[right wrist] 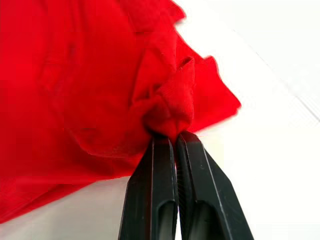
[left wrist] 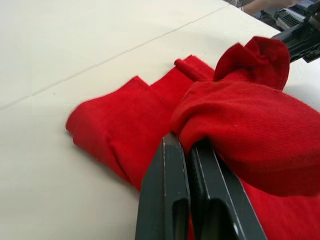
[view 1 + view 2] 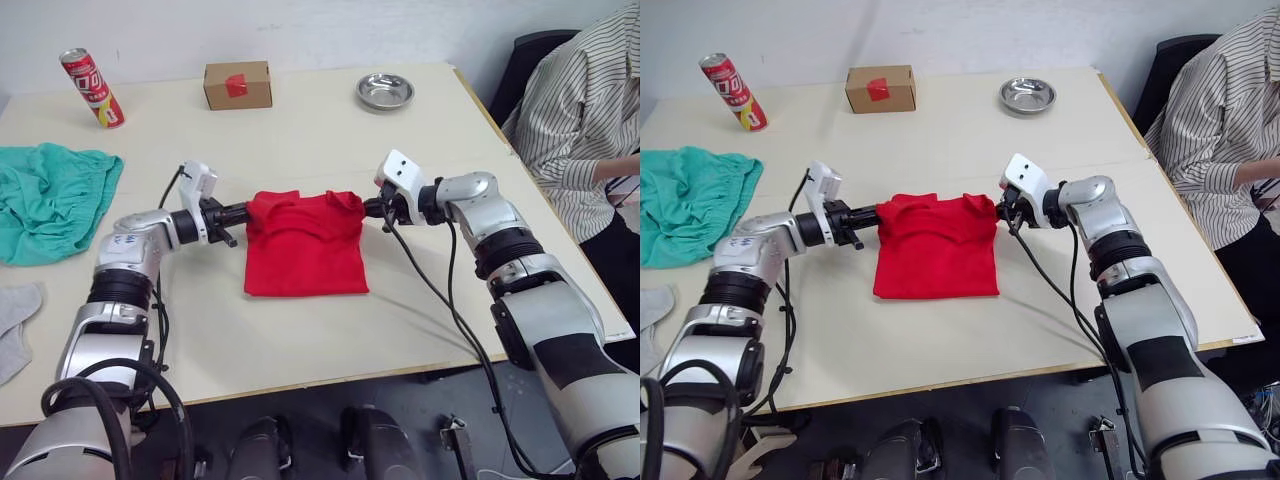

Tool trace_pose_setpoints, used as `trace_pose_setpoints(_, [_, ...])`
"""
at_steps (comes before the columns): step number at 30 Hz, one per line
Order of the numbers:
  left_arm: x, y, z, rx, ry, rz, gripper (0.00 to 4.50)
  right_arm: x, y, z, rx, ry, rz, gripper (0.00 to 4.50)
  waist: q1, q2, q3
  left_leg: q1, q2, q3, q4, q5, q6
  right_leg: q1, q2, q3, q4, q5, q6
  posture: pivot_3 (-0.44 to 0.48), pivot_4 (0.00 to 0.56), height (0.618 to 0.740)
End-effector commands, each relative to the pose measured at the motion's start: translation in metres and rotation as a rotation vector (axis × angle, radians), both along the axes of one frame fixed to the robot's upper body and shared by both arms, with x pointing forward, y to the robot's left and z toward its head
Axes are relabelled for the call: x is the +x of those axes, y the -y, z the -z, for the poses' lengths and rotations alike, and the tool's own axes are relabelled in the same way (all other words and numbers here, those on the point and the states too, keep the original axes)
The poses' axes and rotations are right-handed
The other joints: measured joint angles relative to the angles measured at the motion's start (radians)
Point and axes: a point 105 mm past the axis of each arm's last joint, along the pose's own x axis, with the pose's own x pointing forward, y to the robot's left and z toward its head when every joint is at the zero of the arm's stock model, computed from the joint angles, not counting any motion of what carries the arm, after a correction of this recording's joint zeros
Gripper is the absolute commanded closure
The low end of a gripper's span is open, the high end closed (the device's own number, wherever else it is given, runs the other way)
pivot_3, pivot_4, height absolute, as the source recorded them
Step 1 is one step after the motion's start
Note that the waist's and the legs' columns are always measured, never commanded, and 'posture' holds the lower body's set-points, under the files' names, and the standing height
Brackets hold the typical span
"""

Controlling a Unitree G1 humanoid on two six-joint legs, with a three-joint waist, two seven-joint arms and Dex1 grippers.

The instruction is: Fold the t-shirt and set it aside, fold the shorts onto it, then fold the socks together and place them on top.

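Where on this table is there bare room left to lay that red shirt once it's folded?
The table is bare along the near edge below the t-shirt, and across the strip between it and the cardboard box and metal bowl. The left side is crowded: the shorts, the socks, a red can.

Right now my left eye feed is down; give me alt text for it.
Both grippers, left and right, pinch the far corners of the folded red t-shirt at table centre. Teal shorts and grey socks lie at the robot's left.
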Motion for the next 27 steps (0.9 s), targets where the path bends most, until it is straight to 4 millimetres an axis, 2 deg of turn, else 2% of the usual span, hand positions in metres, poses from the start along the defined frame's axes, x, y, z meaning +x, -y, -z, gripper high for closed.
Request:
trace_pose_setpoints(1, [0.011,-0.005,-0.012,-0.035,0.021,-0.070,4.48,0.007,-0.003,-0.015,0.055,0.064,0.041,4.50,-0.004,0.000,0.000,0.000,0.000,0.000,0.001,0.000,0.000,0.000,0.000,0.000,0.000,0.000,0.000,0.000,0.150,0.740])
trace_pose_setpoints(7, [0.016,-0.009,-0.005,-0.059,0.025,-0.124,4.48,0.011,-0.008,-0.007,0.130,0.077,0.087,4.50,-0.017,0.000,0.000,0.002,0.001,0.000,0.003,0.001,-0.001,0.000,-0.001,0.003,0.006,0.000,0.000,0.000,0.150,0.740])
trace_pose_setpoints(9, [0.018,-0.012,-0.009,-0.105,0.031,-0.156,4.01,0.012,-0.006,-0.007,0.189,0.055,0.120,4.50,-0.021,0.000,0.000,0.002,0.001,0.000,0.003,0.001,-0.001,0.000,-0.002,0.003,0.009,0.000,0.000,0.000,0.150,0.740])
trace_pose_setpoints(11, [0.019,-0.016,-0.013,-0.105,0.056,-0.187,3.55,0.016,-0.004,-0.013,0.280,0.052,0.168,4.03,-0.023,0.000,0.000,0.002,0.001,0.000,0.003,0.001,-0.001,0.000,-0.002,0.003,0.009,0.000,0.000,0.000,0.150,0.740])
trace_pose_setpoints(13, [0.023,-0.027,-0.012,-0.086,0.069,-0.269,2.87,0.019,0.004,-0.014,0.323,0.051,0.231,3.44,-0.024,0.000,0.000,0.002,0.001,-0.001,0.003,0.001,-0.001,0.000,-0.002,0.003,0.009,0.000,0.000,0.000,0.150,0.740])
trace_pose_setpoints(15, [0.027,-0.040,-0.010,-0.051,0.086,-0.367,2.25,0.023,0.017,-0.013,0.393,0.016,0.316,2.77,-0.025,0.000,0.000,0.002,0.001,-0.001,0.003,0.001,-0.001,0.000,-0.002,0.003,0.009,0.000,0.000,0.000,0.150,0.740])
trace_pose_setpoints(18, [0.023,-0.047,-0.004,-0.027,0.086,-0.390,1.23,0.026,0.042,-0.014,0.473,0.026,0.424,1.68,-0.024,0.000,0.000,0.003,0.001,-0.001,0.003,0.001,-0.001,0.001,-0.002,0.003,0.009,0.000,0.000,0.000,0.150,0.740])
trace_pose_setpoints(22, [0.012,-0.069,-0.004,0.063,0.166,-0.431,0.00,0.019,0.058,-0.026,0.501,0.123,0.377,0.25,-0.025,0.000,0.000,0.002,0.001,-0.001,0.002,0.001,-0.001,0.000,-0.002,0.003,0.008,0.000,0.000,0.000,0.150,0.740])
trace_pose_setpoints(23, [0.007,-0.076,-0.006,0.066,0.186,-0.432,0.00,0.014,0.057,-0.029,0.508,0.133,0.319,0.04,-0.027,0.000,0.000,0.002,0.001,-0.001,0.002,0.001,-0.001,0.000,-0.002,0.003,0.008,0.000,0.000,0.000,0.150,0.740])
trace_pose_setpoints(25, [-0.006,-0.082,-0.014,0.105,0.279,-0.391,0.00,-0.002,0.050,-0.034,0.488,0.187,0.171,0.04,-0.028,0.000,0.000,0.003,0.001,-0.001,0.001,0.001,-0.002,0.000,-0.002,0.004,0.008,0.000,0.000,0.000,0.150,0.740])
trace_pose_setpoints(27, [-0.029,-0.071,-0.018,0.189,0.395,-0.212,0.00,-0.026,0.037,-0.030,0.434,0.208,-0.012,0.04,-0.028,0.000,0.000,0.004,0.001,0.000,0.000,0.001,-0.003,0.001,-0.001,0.004,0.008,0.000,0.000,0.000,0.150,0.740])
